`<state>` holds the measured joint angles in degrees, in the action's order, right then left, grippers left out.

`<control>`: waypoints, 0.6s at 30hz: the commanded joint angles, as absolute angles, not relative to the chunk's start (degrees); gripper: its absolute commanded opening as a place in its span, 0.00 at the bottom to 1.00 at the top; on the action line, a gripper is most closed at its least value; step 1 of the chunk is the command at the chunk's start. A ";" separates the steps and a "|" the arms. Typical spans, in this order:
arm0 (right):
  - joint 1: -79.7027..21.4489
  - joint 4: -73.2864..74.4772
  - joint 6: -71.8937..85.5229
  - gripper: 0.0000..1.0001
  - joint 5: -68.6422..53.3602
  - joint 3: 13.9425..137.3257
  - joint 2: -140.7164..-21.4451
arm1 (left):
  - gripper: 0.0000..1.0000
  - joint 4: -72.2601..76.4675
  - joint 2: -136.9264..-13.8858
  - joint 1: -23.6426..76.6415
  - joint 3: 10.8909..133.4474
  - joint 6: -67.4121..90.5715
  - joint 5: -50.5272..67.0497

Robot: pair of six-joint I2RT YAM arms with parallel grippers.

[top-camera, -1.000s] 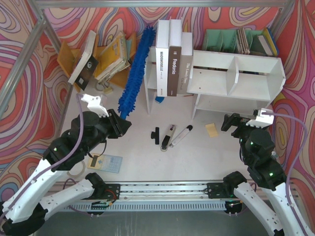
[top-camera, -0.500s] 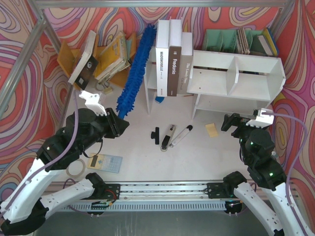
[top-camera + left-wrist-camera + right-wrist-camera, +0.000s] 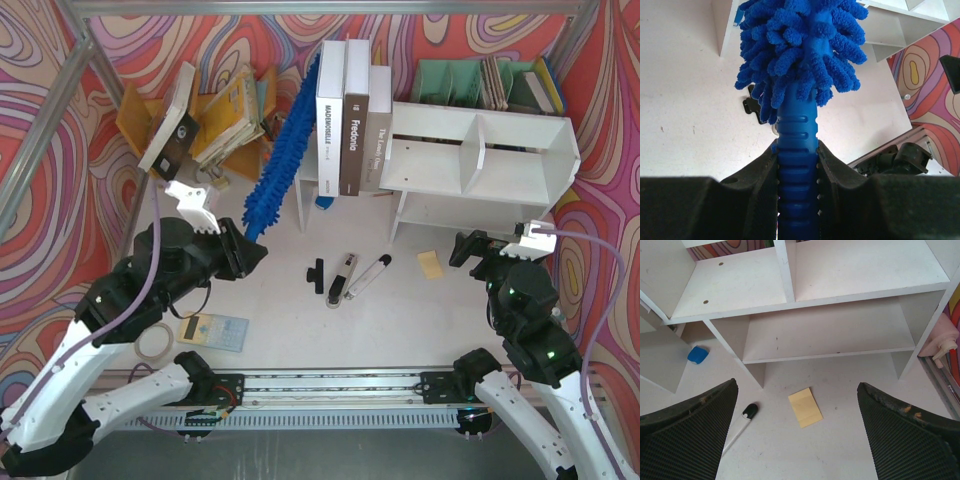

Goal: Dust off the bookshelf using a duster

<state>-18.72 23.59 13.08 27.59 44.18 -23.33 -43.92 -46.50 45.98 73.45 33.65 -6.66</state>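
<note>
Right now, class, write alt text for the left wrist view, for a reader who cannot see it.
Two black left fingers clamp the ribbed handle of a fluffy blue duster, its head pointing away over a white table toward the white bookshelf.

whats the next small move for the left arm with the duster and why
Probably lift the duster and swing it leftward, away from the upright books. The left gripper is shut on its handle, and the fluffy head lies left of the upright books, at the bookshelf's left end, so it can dust from there.
</note>
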 commanded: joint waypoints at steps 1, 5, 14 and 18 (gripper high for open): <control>-18.54 22.75 12.63 0.91 28.39 44.23 -22.94 | 0.00 -40.41 -44.77 46.05 71.19 33.99 -8.62; -18.54 22.59 12.63 0.91 28.19 44.21 -23.07 | 0.00 -41.70 -43.21 46.01 69.83 35.24 -14.32; -18.54 22.59 12.60 0.91 28.12 44.23 -22.94 | 0.00 -43.97 -40.19 46.05 70.21 35.26 -23.58; -18.54 22.57 12.57 0.91 28.13 44.30 -23.03 | 0.00 -41.93 -39.37 46.05 70.94 33.46 -22.30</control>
<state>-18.72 23.59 13.08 27.59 44.18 -23.33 -45.95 -40.69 46.09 70.15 35.42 -20.32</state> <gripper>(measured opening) 0.905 0.344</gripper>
